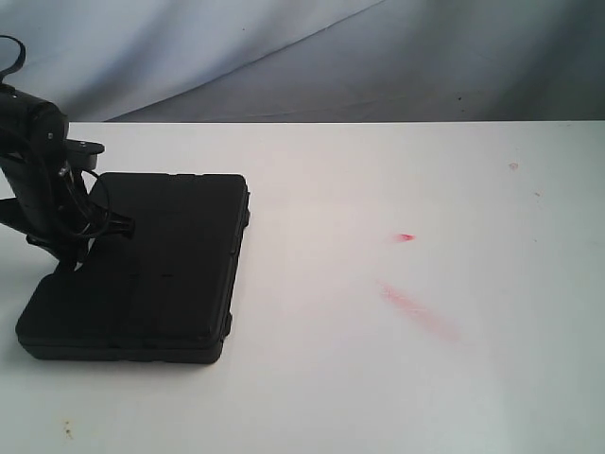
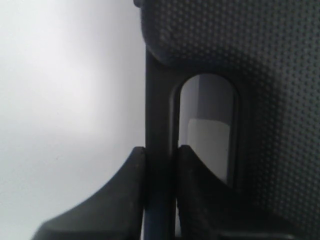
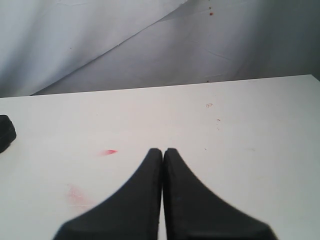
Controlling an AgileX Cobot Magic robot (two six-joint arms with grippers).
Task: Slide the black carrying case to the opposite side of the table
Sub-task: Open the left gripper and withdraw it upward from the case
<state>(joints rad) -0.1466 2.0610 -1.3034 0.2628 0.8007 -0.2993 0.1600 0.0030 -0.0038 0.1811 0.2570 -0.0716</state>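
Note:
The black carrying case (image 1: 151, 265) lies flat on the white table (image 1: 397, 189) at the left side of the exterior view. My left gripper (image 1: 71, 260) reaches down at the case's left edge. In the left wrist view this gripper (image 2: 161, 150) is shut on the case's handle bar (image 2: 159, 110), with one finger on each side of it and the dotted case shell (image 2: 250, 60) beside it. My right gripper (image 3: 163, 151) hovers over bare table (image 3: 240, 125), shut with nothing between its fingers. A corner of the case (image 3: 6, 131) shows far off in its view. The right arm is out of the exterior view.
Two red smears (image 1: 416, 310) (image 1: 405, 236) mark the tabletop right of the case, and both show in the right wrist view. A grey cloth backdrop (image 1: 378, 57) hangs behind the table's far edge. Bare white tabletop stretches right of the case.

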